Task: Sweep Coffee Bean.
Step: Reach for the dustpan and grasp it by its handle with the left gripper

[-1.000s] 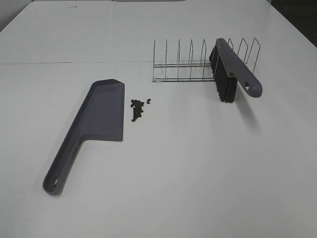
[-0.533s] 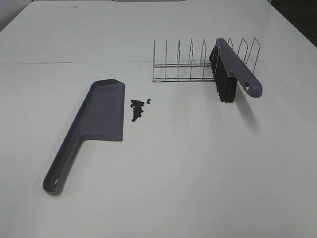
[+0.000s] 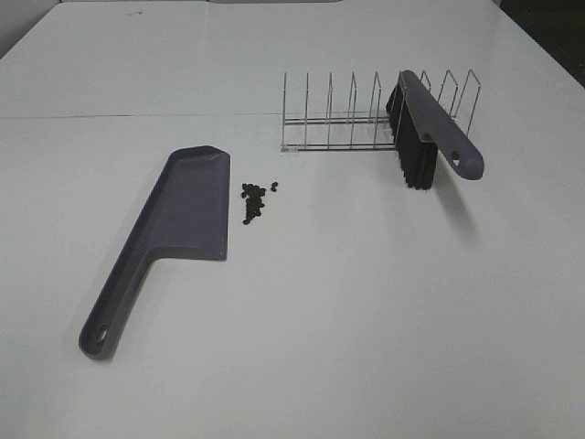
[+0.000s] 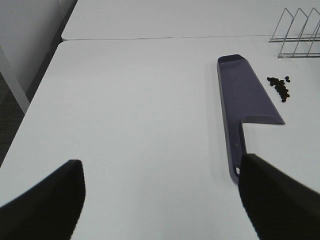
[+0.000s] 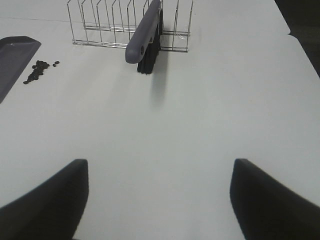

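Note:
A small cluster of dark coffee beans lies on the white table just right of a purple-grey dustpan that lies flat. A purple-grey brush with black bristles leans in a wire rack. The left wrist view shows the dustpan and beans ahead of my open left gripper. The right wrist view shows the brush, beans and dustpan blade far ahead of my open right gripper. Neither gripper shows in the exterior view.
The wire rack stands at the back right of the table. A seam runs between two table tops. The table's left edge drops to the floor beside the left arm.

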